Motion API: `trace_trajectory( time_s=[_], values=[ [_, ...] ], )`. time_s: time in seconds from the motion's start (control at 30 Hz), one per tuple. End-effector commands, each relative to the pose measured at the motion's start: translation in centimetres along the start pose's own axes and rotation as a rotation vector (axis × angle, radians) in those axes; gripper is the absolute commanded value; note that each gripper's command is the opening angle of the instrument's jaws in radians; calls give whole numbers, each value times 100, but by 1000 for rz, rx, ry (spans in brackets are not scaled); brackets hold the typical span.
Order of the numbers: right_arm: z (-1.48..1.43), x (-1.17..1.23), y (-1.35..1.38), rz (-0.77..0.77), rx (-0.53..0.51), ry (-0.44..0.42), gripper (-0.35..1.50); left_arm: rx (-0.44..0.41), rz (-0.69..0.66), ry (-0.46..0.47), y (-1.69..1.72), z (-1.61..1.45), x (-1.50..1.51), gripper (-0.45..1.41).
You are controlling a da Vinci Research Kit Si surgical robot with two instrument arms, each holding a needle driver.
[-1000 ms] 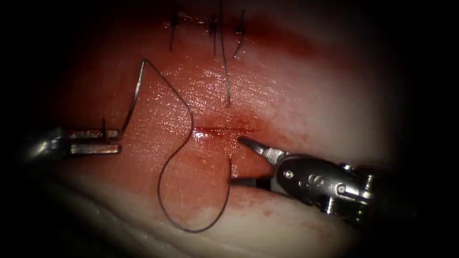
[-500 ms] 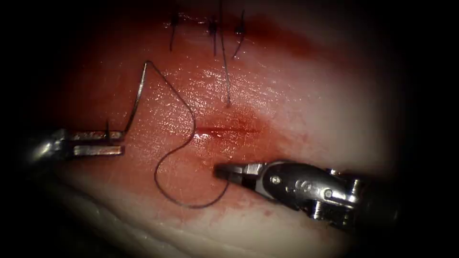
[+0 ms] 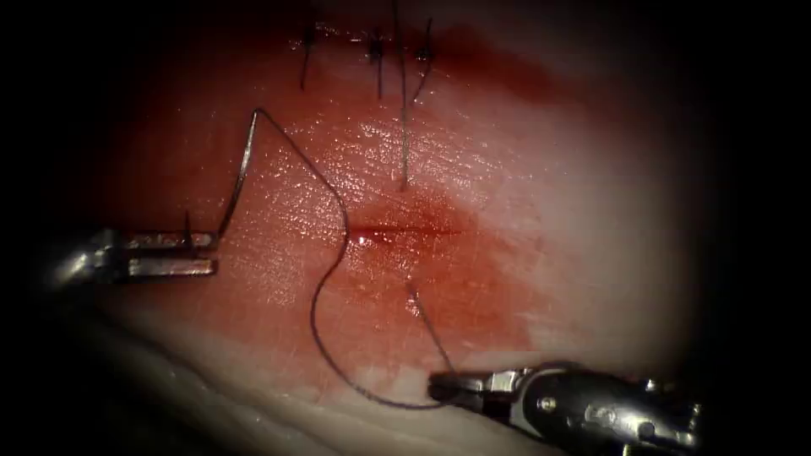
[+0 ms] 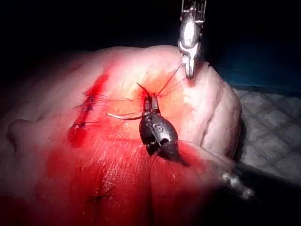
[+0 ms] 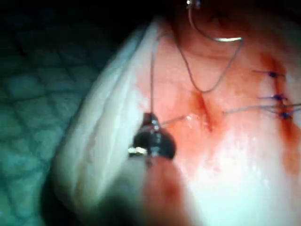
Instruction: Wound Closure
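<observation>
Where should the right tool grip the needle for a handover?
Likely the bare mid-arc of the needle, coming from the right: the left tool clamps its lower end left of the cut, clear of the tissue, and thread leaves its top end. The right tool now holds thread.

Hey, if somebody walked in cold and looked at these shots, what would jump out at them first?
Probably the dark thread looping across the red, wet tissue, running from the curved needle down to the right tool, whose jaws are shut on it. The left tool holds the needle near its lower end, left of the cut, out of the tissue. Finished stitches sit along the top.
</observation>
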Motion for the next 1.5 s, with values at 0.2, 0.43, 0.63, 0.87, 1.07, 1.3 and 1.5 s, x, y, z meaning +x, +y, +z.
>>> trace_trajectory(
  time_s=[0.2, 0.43, 0.63, 0.87, 1.07, 1.3, 1.5],
  values=[
    [14, 47, -42, -7, 122, 100, -35, -2, 0, 0, 0, 7, -6, -45],
    [28, 54, -37, -35, 68, 151, 91, -4, 1, 1, -1, 5, -7, -45],
    [10, 36, -17, -24, 10, 137, 118, -4, 1, 1, -1, 4, -7, -45],
    [-3, 23, -5, -8, -13, 134, 120, -5, 1, 1, -2, 4, -7, -45],
    [-11, 15, 14, -19, -55, 62, 115, -7, 2, 1, -3, 2, -8, -45],
    [-23, 25, 80, 129, -228, 60, 96, -4, 5, 1, -3, 5, -11, -45],
    [-21, 23, 136, 282, -299, 123, 84, -2, 5, 0, -2, 6, -11, -45]
  ],
)
